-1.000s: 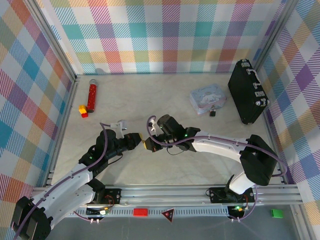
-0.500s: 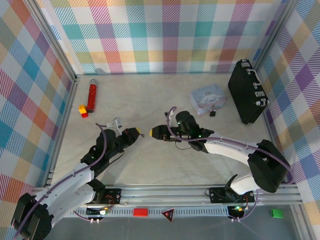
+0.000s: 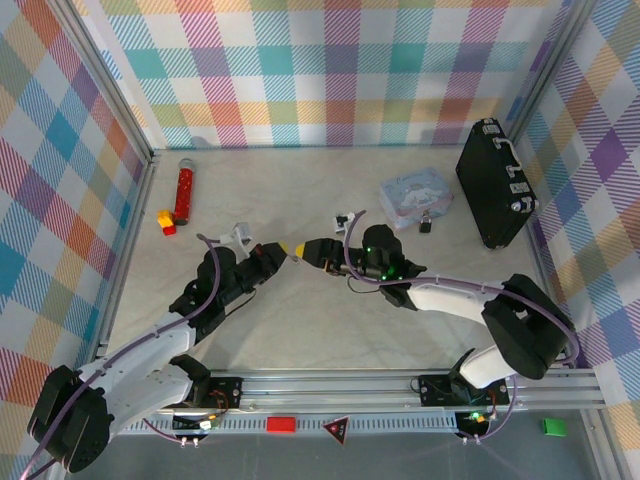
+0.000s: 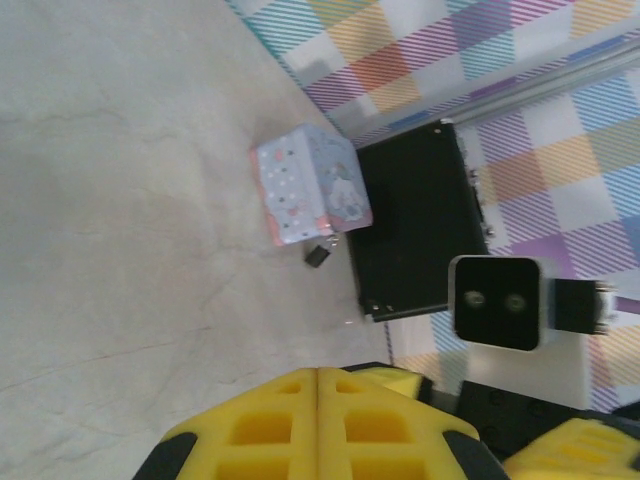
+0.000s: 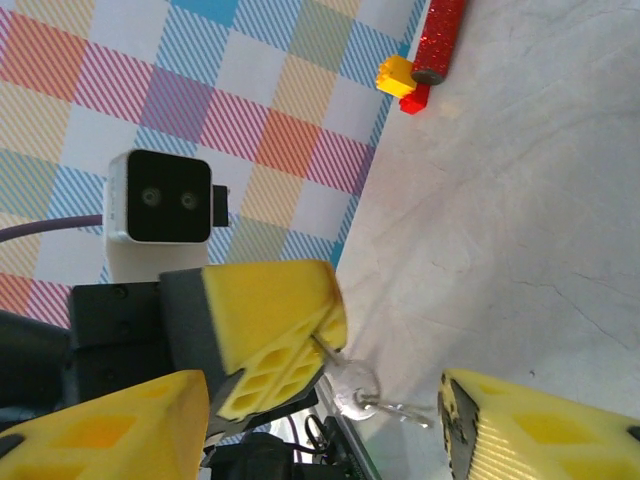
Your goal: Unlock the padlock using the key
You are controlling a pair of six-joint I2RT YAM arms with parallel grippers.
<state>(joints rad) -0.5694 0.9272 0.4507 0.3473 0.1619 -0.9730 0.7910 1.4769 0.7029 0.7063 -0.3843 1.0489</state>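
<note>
The tiny dark padlock (image 3: 426,226) (image 4: 318,255) lies on the table against the pale blue-grey box (image 3: 416,197) (image 4: 310,185). My left gripper (image 3: 286,250) (image 4: 318,425) is shut on the key (image 5: 355,385). In the right wrist view the key's blade is pinched between the left gripper's yellow pads (image 5: 275,320), and its bow and ring hang free below them. My right gripper (image 3: 312,250) (image 5: 325,415) is open, tip to tip with the left one, its fingers (image 5: 540,430) on either side of the hanging key without touching it. Both grippers are well left of the padlock.
A black case with silver latches (image 3: 495,185) (image 4: 420,230) stands right of the box near the right wall. A red glitter tube (image 3: 184,190) (image 5: 440,35) and small yellow and red bricks (image 3: 165,221) (image 5: 403,83) lie at the far left.
Both grippers have moved away from the near edge. They drew apart half a second ago and now meet tip to tip again, a little farther back on the table.
</note>
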